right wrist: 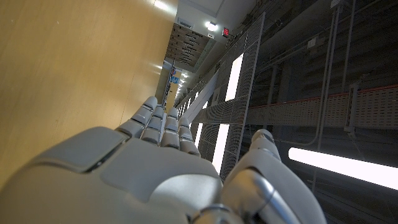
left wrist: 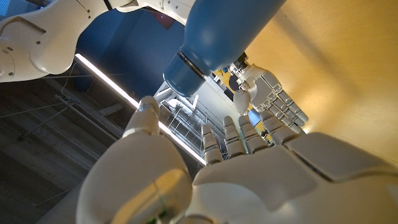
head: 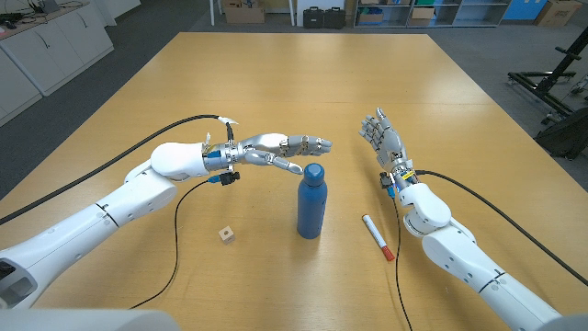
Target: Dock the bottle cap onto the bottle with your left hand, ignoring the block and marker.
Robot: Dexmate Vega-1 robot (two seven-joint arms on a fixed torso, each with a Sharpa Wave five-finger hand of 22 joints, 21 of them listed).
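Note:
The blue bottle (head: 310, 204) stands upright in the middle of the table, and its blue cap (head: 314, 171) sits on its neck. My left hand (head: 278, 151) hovers just left of the cap and slightly beyond it. Its fingers stretch out toward the right and the thumb tip is close to the cap, with nothing held. The left wrist view shows the bottle (left wrist: 233, 31), the cap (left wrist: 184, 76) and my left hand (left wrist: 205, 174) with fingers apart. My right hand (head: 382, 138) stands to the right of the bottle with fingers up and apart, holding nothing; it also shows as right hand (right wrist: 149, 162).
A small wooden block (head: 226, 235) lies left of the bottle, toward the front. A white marker with a red cap (head: 378, 237) lies right of the bottle, by my right forearm. Black cables run along both arms. Boxes and cabinets stand beyond the table's far edge.

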